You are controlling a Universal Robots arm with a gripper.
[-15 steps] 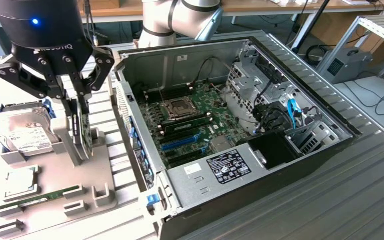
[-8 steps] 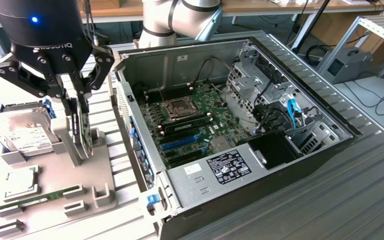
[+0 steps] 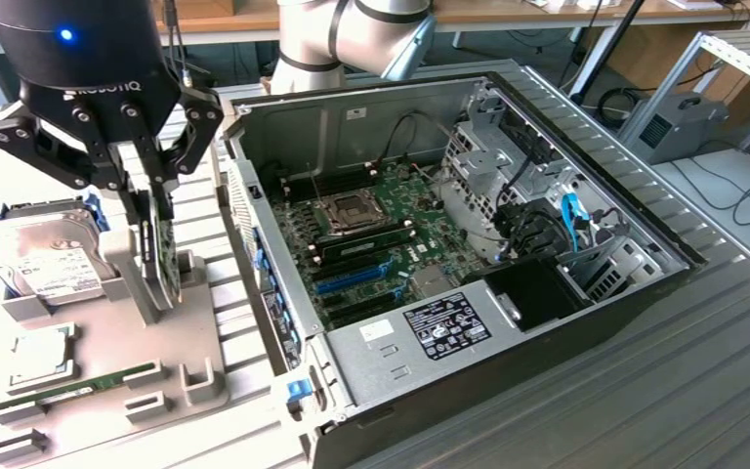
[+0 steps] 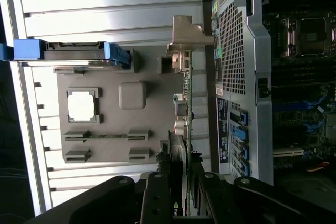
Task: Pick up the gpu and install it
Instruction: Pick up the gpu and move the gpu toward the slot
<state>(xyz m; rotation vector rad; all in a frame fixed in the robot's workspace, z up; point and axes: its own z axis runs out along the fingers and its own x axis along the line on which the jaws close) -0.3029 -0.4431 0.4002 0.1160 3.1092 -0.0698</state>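
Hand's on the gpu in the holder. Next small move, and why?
Probably a short, straight lift. The hand looks clamped on the top edge of the gpu, which stands upright with its lower edge seated in a slot of the grey holder. Moving sideways toward the open case first would likely bind the card against the slot walls.

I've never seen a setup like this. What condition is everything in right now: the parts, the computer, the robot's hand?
hand: closed on the gpu's top edge.
gpu: standing on edge in the grey holder, not yet lifted.
hard drive: propped in its holder slot, apart from the hand.
memory stick: standing on its long edge in its holder slot.
computer case: on its side, open, motherboard exposed.
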